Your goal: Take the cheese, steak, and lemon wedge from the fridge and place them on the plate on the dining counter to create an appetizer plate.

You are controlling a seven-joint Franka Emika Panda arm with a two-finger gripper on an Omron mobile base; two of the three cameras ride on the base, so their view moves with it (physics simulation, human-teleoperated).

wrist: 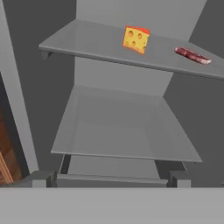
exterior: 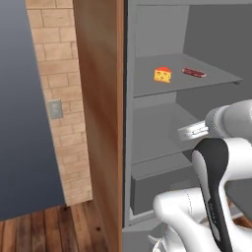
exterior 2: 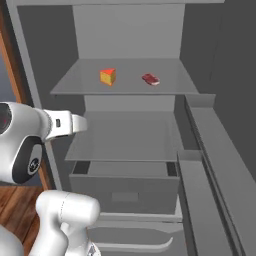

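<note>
I had the tall grey fridge [exterior 2: 130,125] open in front of the base, with its wood-brown side panel [exterior: 101,118] on the left, and I judged this was the very first step: reaching in for the first item, nothing picked yet. The small orange-yellow cheese wedge with dark holes and a red top edge [wrist: 136,39] sat on the fridge's upper grey shelf [exterior 2: 125,80], roughly mid-shelf, and the flat red-pink steak slab with a whitish rim [wrist: 192,55] lay on that same shelf to the right of the cheese, apart from it. The white arm's wrist hung in front of the fridge at about the height of the middle shelf [wrist: 127,131], below both items. I judged the next move called for raising the hand to the upper shelf level, pushing forward into the fridge and lining up on the cheese, the nearer target in the hand view. The fingertips were visible at the bottom of the hand view, so I could tell that the jaws stood wide. I could not make out the lemon wedge on any shelf; the grey drawer [exterior 2: 125,187] at the fridge's bottom hid its contents.
</note>
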